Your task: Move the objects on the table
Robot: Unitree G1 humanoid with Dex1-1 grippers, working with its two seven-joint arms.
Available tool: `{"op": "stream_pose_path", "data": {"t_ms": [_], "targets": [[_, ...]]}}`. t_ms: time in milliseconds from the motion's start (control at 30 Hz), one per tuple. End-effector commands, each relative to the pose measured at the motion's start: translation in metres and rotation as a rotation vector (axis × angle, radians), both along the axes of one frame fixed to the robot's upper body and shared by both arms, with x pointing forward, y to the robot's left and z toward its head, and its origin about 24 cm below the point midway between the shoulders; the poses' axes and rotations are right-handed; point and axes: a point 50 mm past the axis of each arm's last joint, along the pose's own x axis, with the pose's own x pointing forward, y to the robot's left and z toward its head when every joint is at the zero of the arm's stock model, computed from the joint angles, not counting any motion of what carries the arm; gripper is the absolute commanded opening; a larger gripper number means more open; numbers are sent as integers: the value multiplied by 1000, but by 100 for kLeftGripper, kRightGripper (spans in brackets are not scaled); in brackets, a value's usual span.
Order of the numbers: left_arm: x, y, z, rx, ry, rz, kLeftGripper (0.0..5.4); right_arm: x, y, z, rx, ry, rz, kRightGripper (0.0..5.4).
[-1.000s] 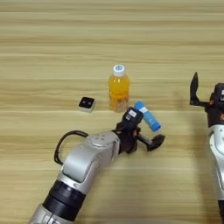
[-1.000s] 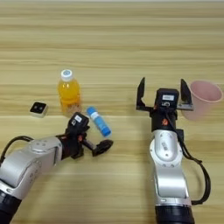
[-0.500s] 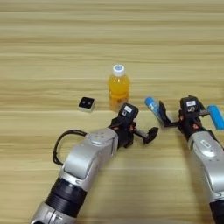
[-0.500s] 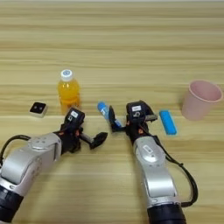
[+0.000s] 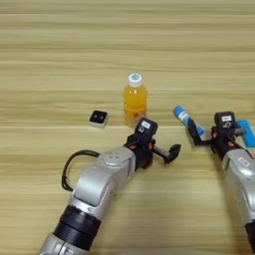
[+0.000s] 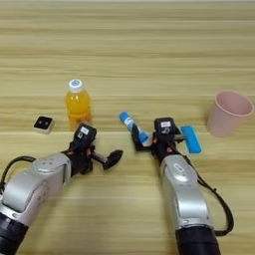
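On the worktop (image 6: 149, 55) stand or lie one bottle (image 6: 77, 103) of orange drink, one black-and-white block (image 6: 44, 124), one pink cup (image 6: 229, 113), and what look like two blue pieces: a tube (image 6: 133, 127) with a white band, and a second blue piece (image 6: 191, 139) at the right hand's far side.

The bottle stands upright, just behind the left hand (image 6: 102, 158), apart from it. The block lies to the left of the bottle, well clear of both hands. The left hand's fingers are spread, holding nothing.

The tube lies slanted beside the right hand (image 6: 149, 144), its lower end at the hand's left finger; that hand does not grip it. The cup stands to the right, apart from the hand.
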Motion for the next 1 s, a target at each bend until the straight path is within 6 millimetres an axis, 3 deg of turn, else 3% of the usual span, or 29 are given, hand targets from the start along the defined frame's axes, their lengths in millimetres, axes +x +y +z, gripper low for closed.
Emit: {"op": "stream_pose_path", "data": {"t_ms": [33, 500, 667, 1000], "targets": [[-16, 15, -35, 99, 161, 45, 540, 1, 5, -6, 31, 52, 58, 538], [-15, 17, -35, 90, 161, 64, 540, -4, 14, -16, -31, 98, 141, 538], [-14, 17, -35, 89, 160, 69, 540, -8, 20, -14, -28, 96, 180, 481], [-13, 18, -37, 91, 160, 79, 540, -19, 37, -1, 158, 121, 250, 366]]}}
